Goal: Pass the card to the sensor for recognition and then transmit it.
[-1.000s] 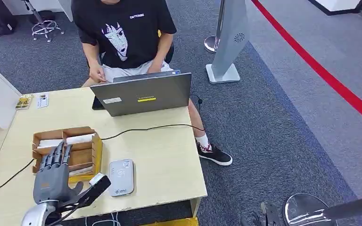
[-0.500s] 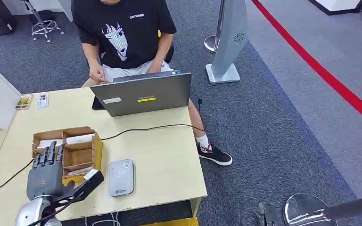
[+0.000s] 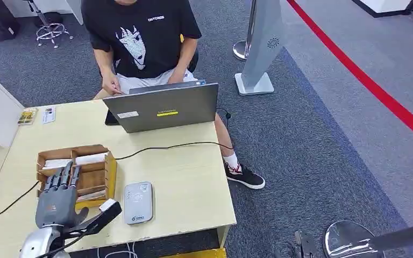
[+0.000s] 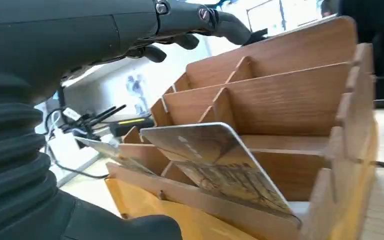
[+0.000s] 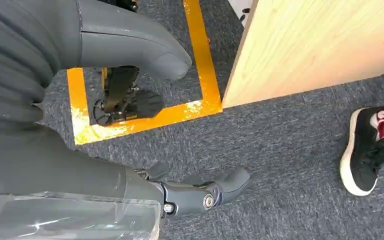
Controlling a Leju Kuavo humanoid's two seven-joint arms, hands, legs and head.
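printed card [image 4: 215,165] leaning tilted in wooden organizer's [image 3: 107,167] near compartment, grey sensor [image 3: 138,202] flat just beside

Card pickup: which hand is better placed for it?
Left. The left hand hovers open over the wooden box on the table, with a card leaning in a slot just ahead. The right hand hangs beside the table, over carpet.

Pale wood surface [image 3: 193,183], brown wooden box [image 3: 107,166] with yellow base, grey sensor [image 3: 138,202], grey laptop [image 3: 164,110], blue-grey carpet [image 3: 312,161] with red stripe [image 3: 376,91].
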